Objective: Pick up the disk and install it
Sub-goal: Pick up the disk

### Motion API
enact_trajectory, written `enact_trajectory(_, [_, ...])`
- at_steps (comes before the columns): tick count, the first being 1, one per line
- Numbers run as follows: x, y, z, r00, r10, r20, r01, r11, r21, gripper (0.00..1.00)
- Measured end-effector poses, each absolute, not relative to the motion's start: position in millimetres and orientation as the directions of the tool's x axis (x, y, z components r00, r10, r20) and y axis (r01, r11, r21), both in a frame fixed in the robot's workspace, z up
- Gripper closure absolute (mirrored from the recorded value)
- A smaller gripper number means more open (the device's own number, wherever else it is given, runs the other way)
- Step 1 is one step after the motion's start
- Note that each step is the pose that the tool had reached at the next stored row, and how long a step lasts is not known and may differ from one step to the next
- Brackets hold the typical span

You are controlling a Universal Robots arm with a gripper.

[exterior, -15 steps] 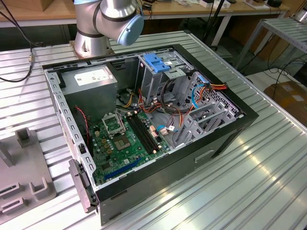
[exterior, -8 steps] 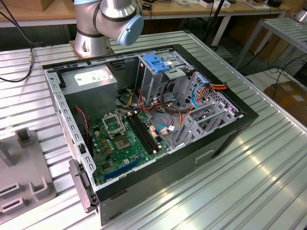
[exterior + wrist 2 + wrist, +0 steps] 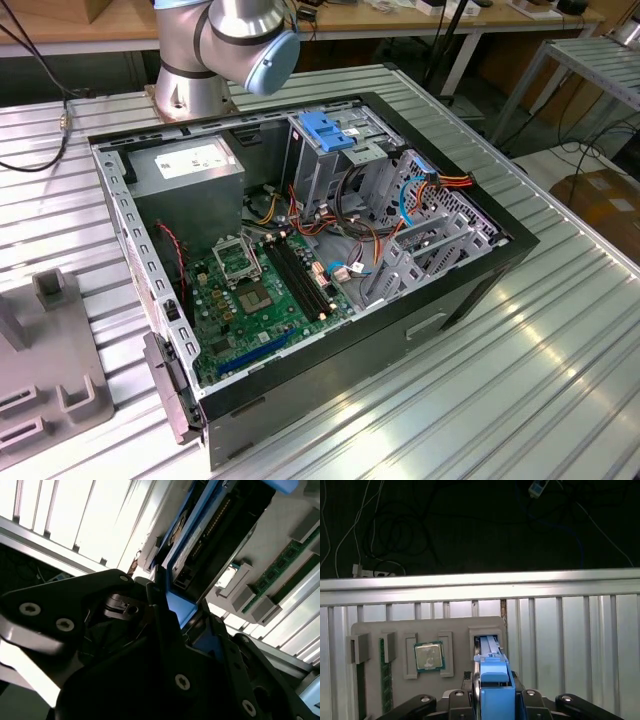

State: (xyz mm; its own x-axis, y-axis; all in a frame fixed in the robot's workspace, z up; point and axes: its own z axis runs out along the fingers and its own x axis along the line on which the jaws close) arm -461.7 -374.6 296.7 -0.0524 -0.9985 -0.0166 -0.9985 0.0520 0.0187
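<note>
Jaws of the gripper are closed narrow on the disk, which stands on its edge between them in both wrist views. Its far end reaches toward a slot of the grey tray, next to a processor chip; if it touches the slot, I cannot tell. The open computer case lies in the middle of the exterior view, on a ribbed metal table.
</note>
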Motion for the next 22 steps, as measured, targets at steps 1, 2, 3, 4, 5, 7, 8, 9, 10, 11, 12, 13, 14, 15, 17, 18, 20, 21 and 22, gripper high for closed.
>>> enact_trajectory(1, [-461.7, -374.6, 296.6, -0.052, -0.998, -0.017, -0.998, 0.052, 0.019, 0.62])
enact_trajectory(2, [-461.7, -374.6, 296.6, -0.053, -0.998, -0.017, -0.998, 0.052, 0.019, 0.62])
enact_trajectory(3, [-461.7, -374.6, 296.6, -0.053, -0.998, -0.017, -0.998, 0.052, 0.019, 0.62])
enact_trajectory(4, [-461.7, -374.6, 296.6, -0.053, -0.998, -0.017, -0.998, 0.053, 0.019, 0.62])
enact_trajectory(5, [-461.7, -374.6, 296.6, -0.053, -0.998, -0.017, -0.998, 0.053, 0.019, 0.62])
enact_trajectory(7, [-461.7, -374.6, 296.6, -0.053, -0.998, -0.017, -0.998, 0.053, 0.019, 0.62])
enact_trajectory(8, [-461.7, -374.6, 296.6, -0.053, -0.998, -0.017, -0.998, 0.053, 0.019, 0.62])
enact_trajectory(9, [-461.7, -374.7, 296.6, -0.044, -0.999, -0.017, -0.999, 0.044, 0.018, 0.62])
enact_trajectory(10, [-461.6, -374.6, 296.3, -0.036, -0.999, -0.017, -0.999, 0.036, 0.018, 0.62])
enact_trajectory(11, [-461.7, -374.7, 296.4, -0.022, -1.000, -0.017, -1.000, 0.022, 0.018, 0.62])
enact_trajectory(12, [-461.7, -374.7, 296.4, -0.018, -1.000, -0.017, -1.000, 0.017, 0.018, 0.62])
enact_trajectory(13, [-461.7, -374.7, 296.5, -0.017, -1.000, -0.017, -1.000, 0.016, 0.018, 0.62])
enact_trajectory(14, [-461.7, -374.7, 296.6, -0.017, -1.000, -0.017, -1.000, 0.016, 0.019, 0.62])
enact_trajectory(15, [-461.7, -374.7, 296.6, -0.017, -1.000, -0.017, -1.000, 0.016, 0.018, 0.62])
enact_trajectory(17, [-461.7, -374.7, 296.7, -0.016, -1.000, -0.017, -1.000, 0.016, 0.019, 0.63])
enact_trajectory(18, [-461.7, -374.7, 296.6, -0.016, -1.000, -0.017, -1.000, 0.016, 0.019, 0.63])
enact_trajectory(20, [-461.7, -374.7, 296.6, -0.016, -1.000, -0.017, -1.000, 0.016, 0.018, 0.63])
enact_trajectory(21, [-461.7, -374.6, 297.0, -0.016, -1.000, -0.017, -1.000, 0.016, 0.019, 0.63])
enact_trajectory(22, [-461.7, -374.7, 297.9, -0.016, -1.000, -0.017, -1.000, 0.016, 0.019, 0.63])
